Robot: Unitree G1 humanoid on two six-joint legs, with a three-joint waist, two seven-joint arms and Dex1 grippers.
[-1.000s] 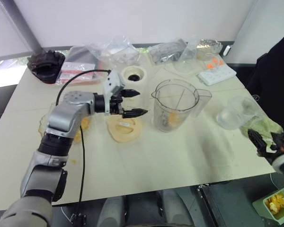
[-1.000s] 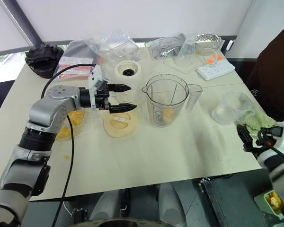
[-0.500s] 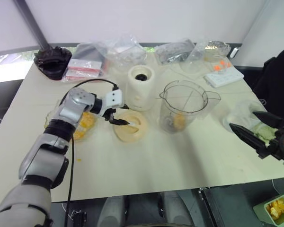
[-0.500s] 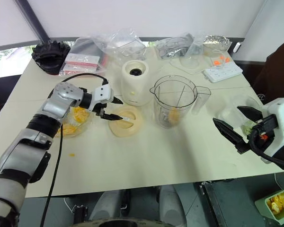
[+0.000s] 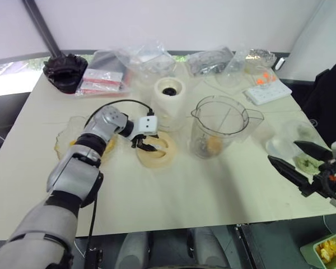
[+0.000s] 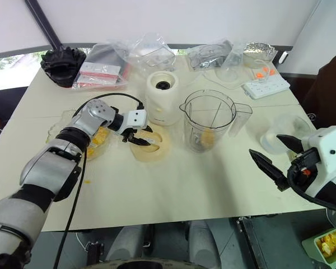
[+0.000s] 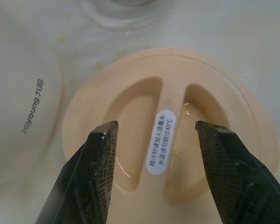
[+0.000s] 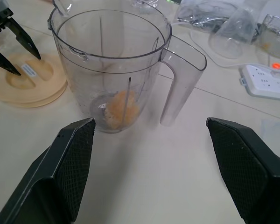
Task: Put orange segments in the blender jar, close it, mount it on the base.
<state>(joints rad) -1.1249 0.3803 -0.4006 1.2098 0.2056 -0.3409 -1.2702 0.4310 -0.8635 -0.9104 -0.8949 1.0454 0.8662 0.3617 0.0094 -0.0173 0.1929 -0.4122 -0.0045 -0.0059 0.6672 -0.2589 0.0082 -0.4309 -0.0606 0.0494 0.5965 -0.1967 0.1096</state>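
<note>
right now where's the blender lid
In the head views the peach-cream lid lies flat on the table, just in front of the base and left of the blender jar, with the left gripper over its handle.

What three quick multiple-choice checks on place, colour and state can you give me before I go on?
1. The lid lies:
A. on the jar
B. on the table, before the base
C. in the right gripper

2. The base is:
A. cream-white
B. black
C. blue

3. The left gripper is:
A. shut on a segment
B. shut, holding nothing
C. open astride the lid's ridge

Key: B, the lid lies flat on the table; A, its body is pale; C, its fingers stand apart beside the ridge.
</note>
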